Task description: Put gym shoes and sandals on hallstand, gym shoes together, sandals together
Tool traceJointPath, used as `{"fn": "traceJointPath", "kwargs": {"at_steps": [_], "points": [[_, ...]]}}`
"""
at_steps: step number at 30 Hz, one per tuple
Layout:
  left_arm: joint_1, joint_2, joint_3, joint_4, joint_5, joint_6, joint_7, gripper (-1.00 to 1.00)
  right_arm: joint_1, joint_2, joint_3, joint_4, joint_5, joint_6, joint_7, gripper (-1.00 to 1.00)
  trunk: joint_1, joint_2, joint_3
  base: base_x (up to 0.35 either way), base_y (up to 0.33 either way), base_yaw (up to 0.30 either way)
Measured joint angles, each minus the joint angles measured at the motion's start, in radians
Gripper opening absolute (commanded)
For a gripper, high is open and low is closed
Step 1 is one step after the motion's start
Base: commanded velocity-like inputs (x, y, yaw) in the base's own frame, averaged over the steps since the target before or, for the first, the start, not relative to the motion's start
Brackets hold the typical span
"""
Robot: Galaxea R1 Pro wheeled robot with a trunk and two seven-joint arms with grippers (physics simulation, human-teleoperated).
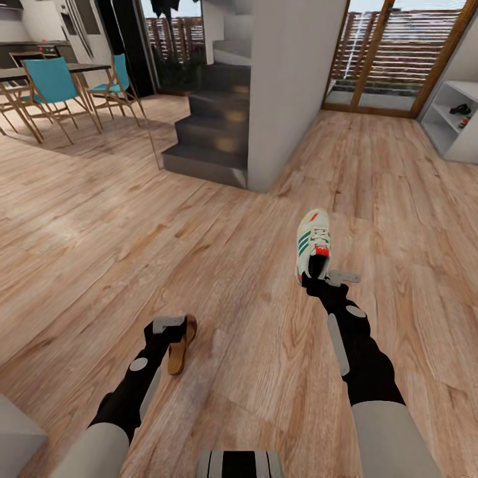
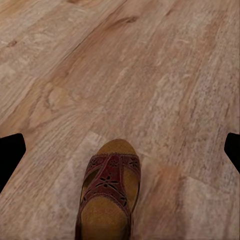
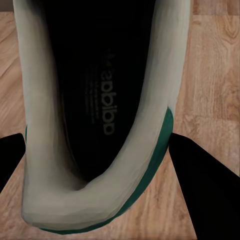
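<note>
The right gripper [image 1: 321, 273] is clenching the heel of a gym shoe [image 1: 313, 242], and the left gripper [image 1: 174, 330] is open over a sandal [image 1: 181, 350] on the corridor floor [image 1: 219, 265]. The hallstand [image 1: 453, 123], well apart, is already holding dark footwear. The shoe's insole lettering [image 3: 107, 95] is showing, legibly.

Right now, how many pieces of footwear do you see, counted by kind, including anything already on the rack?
Gym shoes: 1, at the right hand, the gym shoe.
Sandals: 1, at the left hand, the brown sandal.
Dark shoe, kind unclear: 1, on the rack, the dark shoe.
Total: 3
</note>
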Motion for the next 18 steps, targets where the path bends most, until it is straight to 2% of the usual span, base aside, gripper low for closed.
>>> {"fn": "traceJointPath", "kwargs": {"at_steps": [18], "points": [[0.000, 0.000, -0.001, 0.000, 0.000, 0.000, 0.000, 1.00, 0.000, 0.000, 0.000, -0.009, 0.000, 0.000, 0.000, -1.00, 0.008, -0.004, -0.099, 0.000, 0.000, 0.000]]}}
